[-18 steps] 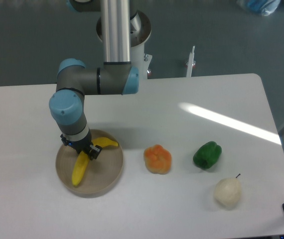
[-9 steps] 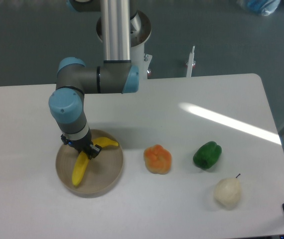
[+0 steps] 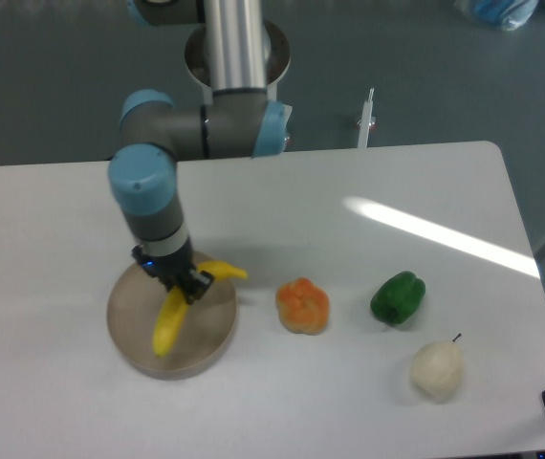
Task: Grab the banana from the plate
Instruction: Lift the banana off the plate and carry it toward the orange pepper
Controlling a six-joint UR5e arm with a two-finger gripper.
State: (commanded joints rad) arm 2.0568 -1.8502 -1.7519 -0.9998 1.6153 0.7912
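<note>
The bright yellow curved banana (image 3: pixel 171 320) hangs in my gripper (image 3: pixel 183 284), which is shut on its bend. One end points down-left over the plate, the other (image 3: pixel 225 272) sticks out to the right past the plate's rim. The round beige-tan plate (image 3: pixel 135 341) lies on the white table at the front left, below the banana. The banana appears lifted a little off the plate; I cannot tell for sure whether its lower tip still touches.
An orange-and-yellow fruit (image 3: pixel 302 305) lies just right of the plate. A green pepper (image 3: pixel 398 296) and a whitish pear (image 3: pixel 437 369) lie further right. The arm's base column (image 3: pixel 234 57) stands at the table's far edge.
The gripper has moved to the right and slightly up with the banana held in it; the banana has shifted right over the plate and its right end now passes the rim.
</note>
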